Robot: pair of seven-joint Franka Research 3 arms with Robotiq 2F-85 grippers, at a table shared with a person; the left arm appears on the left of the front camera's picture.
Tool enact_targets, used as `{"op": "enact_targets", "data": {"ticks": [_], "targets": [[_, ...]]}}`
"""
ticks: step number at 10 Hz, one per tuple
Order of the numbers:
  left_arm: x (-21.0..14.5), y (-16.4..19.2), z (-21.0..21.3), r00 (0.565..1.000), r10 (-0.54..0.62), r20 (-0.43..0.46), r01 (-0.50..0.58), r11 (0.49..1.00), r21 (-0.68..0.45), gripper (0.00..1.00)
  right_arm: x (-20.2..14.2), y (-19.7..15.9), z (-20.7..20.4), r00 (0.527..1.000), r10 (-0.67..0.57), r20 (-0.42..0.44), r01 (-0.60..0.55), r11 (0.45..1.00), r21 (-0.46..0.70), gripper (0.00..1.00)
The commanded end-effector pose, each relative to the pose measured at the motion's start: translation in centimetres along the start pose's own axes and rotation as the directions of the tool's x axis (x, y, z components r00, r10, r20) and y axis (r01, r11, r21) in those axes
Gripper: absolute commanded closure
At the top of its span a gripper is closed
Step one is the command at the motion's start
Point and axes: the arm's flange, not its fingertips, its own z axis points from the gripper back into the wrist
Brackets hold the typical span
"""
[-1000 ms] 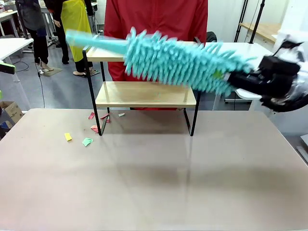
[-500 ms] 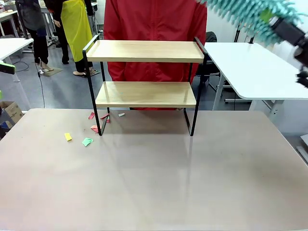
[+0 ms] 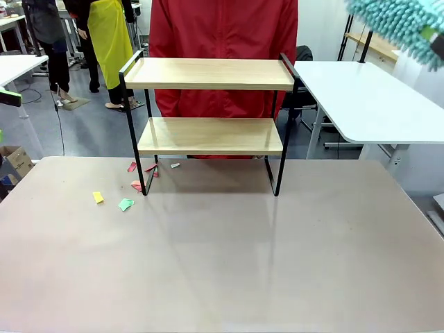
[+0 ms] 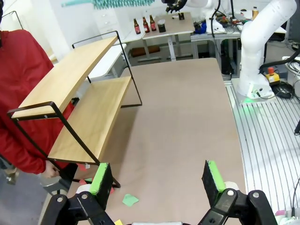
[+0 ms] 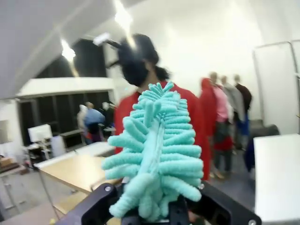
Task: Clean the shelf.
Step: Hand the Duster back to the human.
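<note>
The shelf (image 3: 210,104) stands at the far edge of the desk (image 3: 222,257), near the middle, both wood boards bare, with a person in a red jacket (image 3: 223,41) just behind it. Small paper scraps (image 3: 125,204) in yellow, green and pink lie on the desk by the shelf's left legs. The right tool (image 5: 157,213) is clenched on a teal duster (image 5: 157,154), raised high above the desk's far right corner. The left tool (image 4: 157,180) hangs released over the desk's left edge, nothing between its green pads (image 4: 99,178).
</note>
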Motion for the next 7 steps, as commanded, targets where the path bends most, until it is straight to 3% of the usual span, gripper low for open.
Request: {"op": "enact_targets", "data": {"ticks": [1,4,7], "targets": [[0.2,0.1,0.0,0.999,-0.012,0.031,0.012,1.000,0.008,0.00,-3.9,3.0,4.2,0.997,0.051,-0.063,-0.059,0.991,-0.124,0.84],[0.2,0.1,0.0,0.999,-0.012,0.031,0.012,1.000,0.008,0.00,-6.2,1.6,6.4,0.978,0.077,-0.194,-0.118,0.970,-0.213,0.84],[0.2,0.1,0.0,0.999,-0.012,0.031,0.012,1.000,0.008,0.00,-9.3,1.3,8.2,0.959,0.010,-0.283,-0.077,0.971,-0.228,0.84]]}}
